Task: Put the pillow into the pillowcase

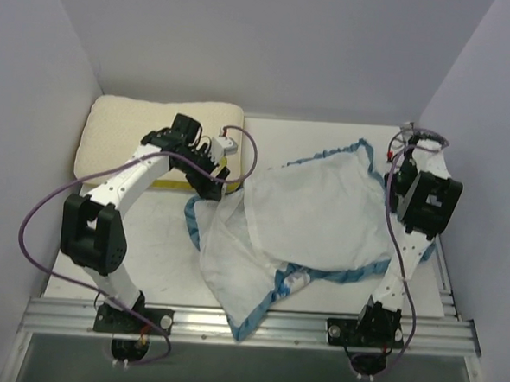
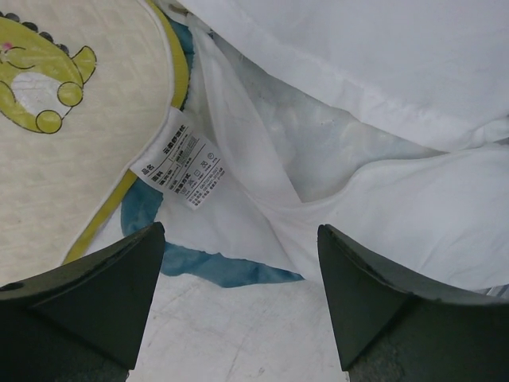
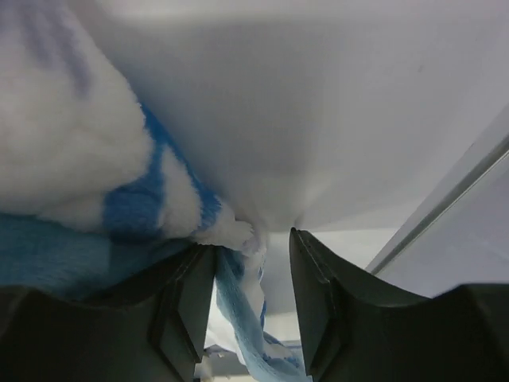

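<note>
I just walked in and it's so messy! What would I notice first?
The big white pillowcase with blue trim lies crumpled in the middle. The cream pillow sits bare in the far left corner, the open left gripper beside it. The right gripper has the pillowcase's edge between its fingers.

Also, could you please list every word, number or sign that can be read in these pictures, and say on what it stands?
White label sewn at the edge of the pillow: several lines of print and small symbols, too small to read.
Yellow-green cartoon figure on the pillow: a picture only, no words.
Nothing else visible carries text.
</note>
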Tool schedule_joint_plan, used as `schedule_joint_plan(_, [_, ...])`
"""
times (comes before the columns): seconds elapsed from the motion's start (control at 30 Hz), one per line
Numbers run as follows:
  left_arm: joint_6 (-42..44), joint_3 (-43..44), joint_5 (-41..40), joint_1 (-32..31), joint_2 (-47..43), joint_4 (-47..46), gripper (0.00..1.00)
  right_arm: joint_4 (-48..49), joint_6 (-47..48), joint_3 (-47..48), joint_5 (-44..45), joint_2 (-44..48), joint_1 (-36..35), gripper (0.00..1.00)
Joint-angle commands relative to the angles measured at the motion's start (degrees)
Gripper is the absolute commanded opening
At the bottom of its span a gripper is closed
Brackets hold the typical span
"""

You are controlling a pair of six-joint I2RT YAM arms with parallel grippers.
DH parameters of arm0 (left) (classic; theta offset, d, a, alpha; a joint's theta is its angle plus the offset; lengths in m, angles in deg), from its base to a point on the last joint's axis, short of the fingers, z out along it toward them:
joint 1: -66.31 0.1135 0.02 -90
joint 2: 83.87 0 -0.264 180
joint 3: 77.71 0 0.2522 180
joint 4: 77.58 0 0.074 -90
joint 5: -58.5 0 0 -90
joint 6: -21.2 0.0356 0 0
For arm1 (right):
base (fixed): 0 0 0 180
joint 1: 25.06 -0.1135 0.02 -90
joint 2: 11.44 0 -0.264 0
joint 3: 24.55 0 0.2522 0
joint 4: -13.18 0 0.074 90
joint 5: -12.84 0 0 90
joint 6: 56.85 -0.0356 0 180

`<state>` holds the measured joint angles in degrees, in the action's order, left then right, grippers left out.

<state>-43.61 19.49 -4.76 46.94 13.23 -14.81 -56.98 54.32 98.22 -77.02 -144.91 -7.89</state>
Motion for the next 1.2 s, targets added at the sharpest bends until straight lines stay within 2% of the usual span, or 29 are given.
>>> schedule_joint_plan(0.0, [4.42, -0.99, 6.02, -0.75, -1.38, -0.76, 0.86, -0.81, 1.59, 13.80, 6.27, -4.51, -0.38, 0.39])
schedule_joint_plan(0.1, [8.20, -1.61, 10.33, -5.04, -2.88, 2.48, 0.85, -2.83, 1.77, 17.63, 2.16, -4.26, -0.47, 0.40])
schedule_joint_plan(0.13, [10.99, -1.44, 10.70, -6.62, -3.05, 4.14, 0.85, -3.97, 1.86, 16.25, 0.32, -2.95, -0.47, 0.43])
schedule_joint_plan(0.17, [11.19, -1.52, 9.92, -8.29, -3.14, 5.38, 0.85, -5.02, 2.12, 13.71, -3.97, 0.72, -0.38, 0.55])
schedule_joint_plan(0.23, [15.04, -1.18, 11.49, -9.36, -2.88, 7.05, 0.85, -4.95, 2.47, 4.95, -5.32, 5.04, -0.21, 0.67])
schedule_joint_plan(0.33, [16.47, -0.21, 12.10, -12.60, -0.60, 10.75, 0.85, -6.43, 1.25, -2.81, -6.73, 12.42, 1.46, 0.72])
schedule_joint_plan(0.43, [13.15, 0.49, 15.16, -16.46, 0.72, 11.10, 0.85, -12.12, -0.42, -5.03, -13.22, 16.38, 4.53, 0.71])
schedule_joint_plan(0.53, [6.75, -1.60, 14.48, -21.47, -0.24, 5.76, 0.83, -13.73, -2.26, -11.43, -17.89, 21.30, 6.21, 0.71])
schedule_joint_plan(0.6, [2.17, -5.98, 12.47, -23.77, -3.04, -1.87, 0.92, -13.12, -2.18, -17.85, -18.68, 23.16, 6.21, 0.71])
schedule_joint_plan(0.7, [-10.38, -11.87, 7.64, -28.95, -6.74, -10.94, 0.97, -9.09, -3.06, -23.75, -18.60, 24.75, 7.35, 0.71])
schedule_joint_plan(0.8, [-16.64, -16.01, 1.41, -35.10, -8.33, -17.89, 0.97, -4.60, -2.80, -25.51, -17.37, 23.52, 8.14, 0.70])
schedule_joint_plan(0.83, [-21.45, -16.11, -0.62, -36.86, -8.16, -18.86, 0.98, -4.07, -2.63, -25.34, -17.46, 21.87, 8.32, 0.69])
schedule_joint_plan(0.93, [-27.54, -17.34, -2.74, -41.70, -6.40, -20.71, 0.97, -0.40, -4.72, -26.13, -17.37, 19.40, 8.06, 0.68])
schedule_joint_plan(1.03, [-29.66, -17.96, -4.41, -44.25, -4.47, -23.70, 0.97, 3.12, -8.15, -24.56, -16.67, 15.28, 7.79, 0.68])
schedule_joint_plan(1.17, [-30.99, -16.12, -6.08, -47.24, 0.00, -26.33, 0.95, 4.98, -10.79, -23.49, -14.56, 11.66, 7.97, 0.60])
